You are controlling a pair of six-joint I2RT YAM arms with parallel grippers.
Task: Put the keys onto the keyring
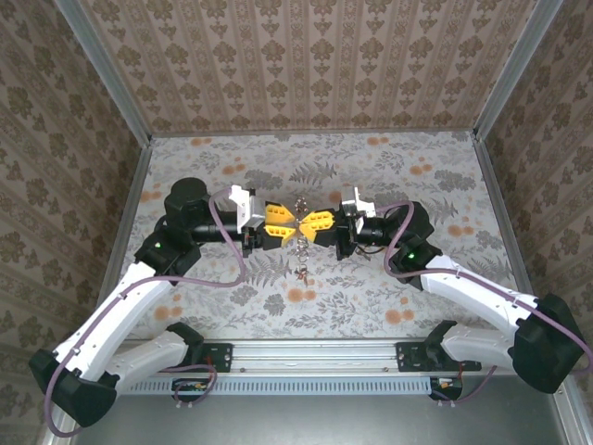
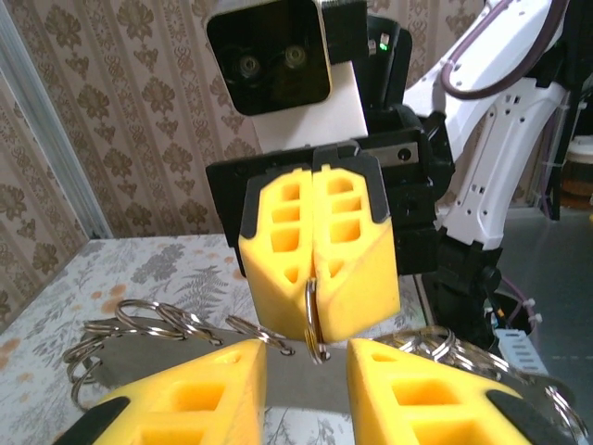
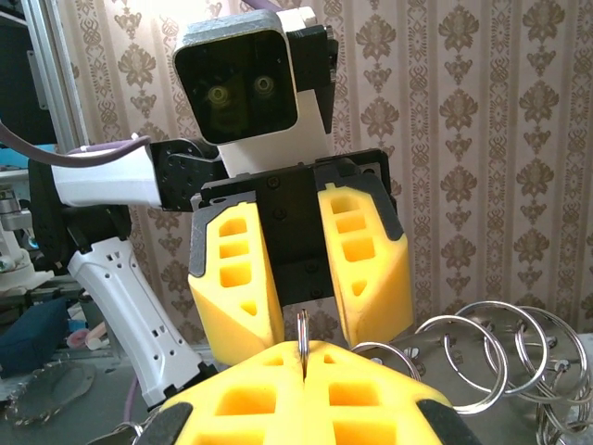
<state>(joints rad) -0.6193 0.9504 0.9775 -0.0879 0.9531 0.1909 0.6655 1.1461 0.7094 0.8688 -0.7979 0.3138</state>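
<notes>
Step in hand: presentation of the keyring (image 2: 313, 324), pinched edge-on in the clenched right gripper (image 2: 315, 287) above mid-table, its rim jutting from the fingertips toward the left gripper (image 3: 306, 297), which faces it tip to tip, jaws parted and empty, the ring's edge just before the gap. No key is yet in either grip, and the small metal pieces (image 1: 301, 270) hanging with the held ring are too small to tell. Next move, by judgement: the left gripper must close on the ring's thin edge squarely. More rings (image 3: 482, 357) hang beside it on a grey strip.
</notes>
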